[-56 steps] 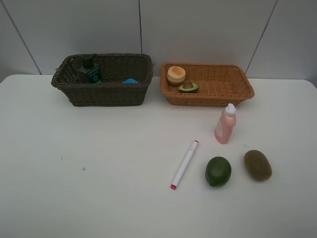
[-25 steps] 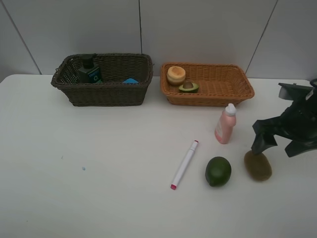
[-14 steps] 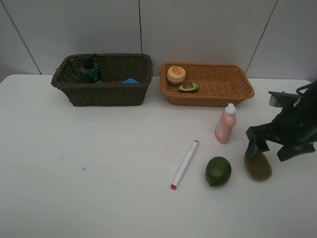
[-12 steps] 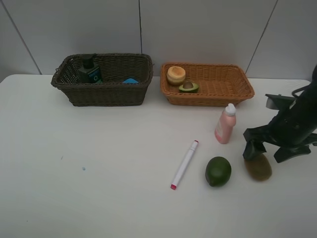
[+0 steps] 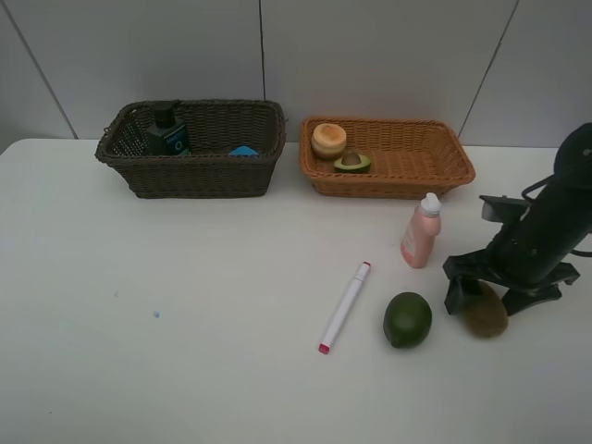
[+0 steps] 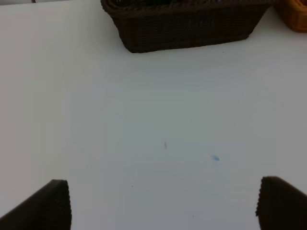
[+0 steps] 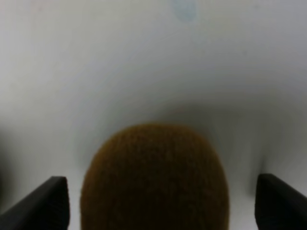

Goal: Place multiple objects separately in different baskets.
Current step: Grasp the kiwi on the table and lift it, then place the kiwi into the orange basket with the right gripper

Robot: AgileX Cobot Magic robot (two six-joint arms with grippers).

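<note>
On the white table lie a brown kiwi [image 5: 487, 317], a green lime [image 5: 408, 319] and a white-pink marker [image 5: 344, 307]; a pink bottle [image 5: 421, 231] stands behind them. My right gripper [image 5: 488, 298] is open and low over the kiwi, one finger on each side. The right wrist view shows the kiwi [image 7: 153, 177] between the spread fingers [image 7: 44, 203]. The dark brown basket [image 5: 190, 174] holds a green pump bottle [image 5: 168, 132] and a blue eraser [image 5: 243, 151]. The tan basket [image 5: 435, 176] holds a round tan bun and an avocado half [image 5: 351, 162]. My left gripper [image 6: 165, 206] is open over bare table.
The two baskets stand side by side at the back of the table, near the grey wall. The left wrist view shows the dark basket [image 6: 187, 28] ahead and a small blue speck [image 6: 215, 158] on the tabletop.
My right arm has come in from the right edge and dropped toward the table; its open fingers now straddle the kiwi. The objects have not moved.
</note>
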